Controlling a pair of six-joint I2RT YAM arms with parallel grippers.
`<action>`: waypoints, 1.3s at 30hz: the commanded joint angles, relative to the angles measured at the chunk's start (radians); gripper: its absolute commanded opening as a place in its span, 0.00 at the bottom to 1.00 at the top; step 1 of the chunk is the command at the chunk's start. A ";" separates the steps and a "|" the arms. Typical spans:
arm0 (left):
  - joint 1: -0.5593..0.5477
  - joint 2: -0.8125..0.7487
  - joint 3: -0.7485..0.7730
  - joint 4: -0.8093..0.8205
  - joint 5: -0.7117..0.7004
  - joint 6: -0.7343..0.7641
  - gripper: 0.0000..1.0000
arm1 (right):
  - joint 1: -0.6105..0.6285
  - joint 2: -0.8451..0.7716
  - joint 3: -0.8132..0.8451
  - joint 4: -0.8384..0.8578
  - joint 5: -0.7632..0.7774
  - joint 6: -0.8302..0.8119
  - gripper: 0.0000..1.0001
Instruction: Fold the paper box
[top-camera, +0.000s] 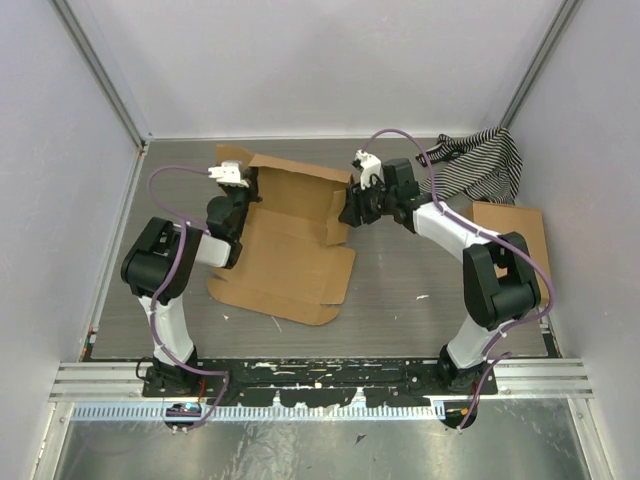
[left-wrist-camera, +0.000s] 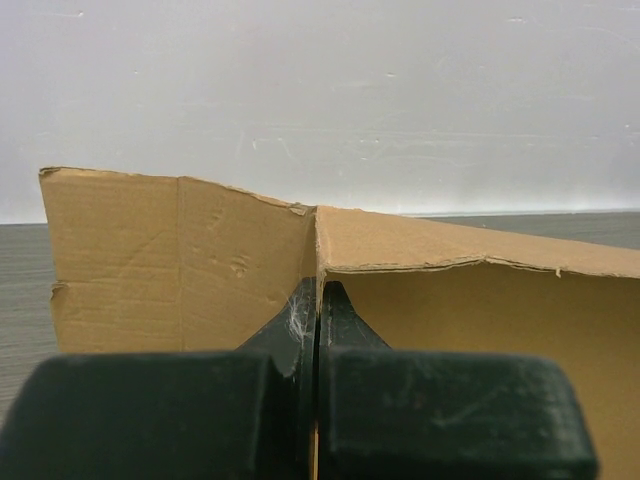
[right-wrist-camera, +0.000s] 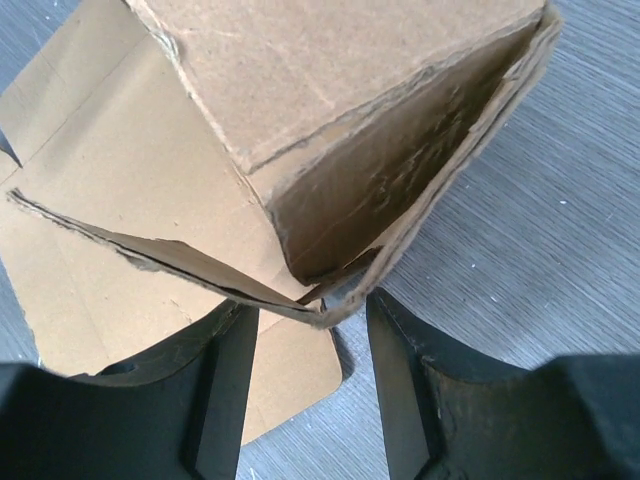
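My left gripper (left-wrist-camera: 317, 320) pinches shut on a raised wall of the paper box (top-camera: 290, 260), which lies left of centre on the tabletop (top-camera: 400, 310). My right gripper (right-wrist-camera: 310, 315) stands open astride its folded right corner.

I find open table (top-camera: 400, 290) at five o'clock of the paper box (top-camera: 285, 250); striped cloth (top-camera: 485, 165) and brown cardboard box (top-camera: 525, 220) crowd two o'clock.

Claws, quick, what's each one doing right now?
Left claw: closed, pinching the box by a wall.
Right claw: open, straddling a box corner, not gripping.
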 joint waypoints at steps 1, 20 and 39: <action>-0.005 0.016 0.002 0.061 0.032 0.011 0.00 | 0.025 -0.045 -0.007 0.098 0.062 0.038 0.53; -0.015 -0.001 0.033 0.061 0.050 0.039 0.00 | 0.095 0.003 0.101 -0.008 0.309 0.111 0.66; -0.041 -0.011 0.045 0.061 0.054 0.064 0.00 | 0.111 -0.018 0.123 -0.103 0.431 0.177 0.75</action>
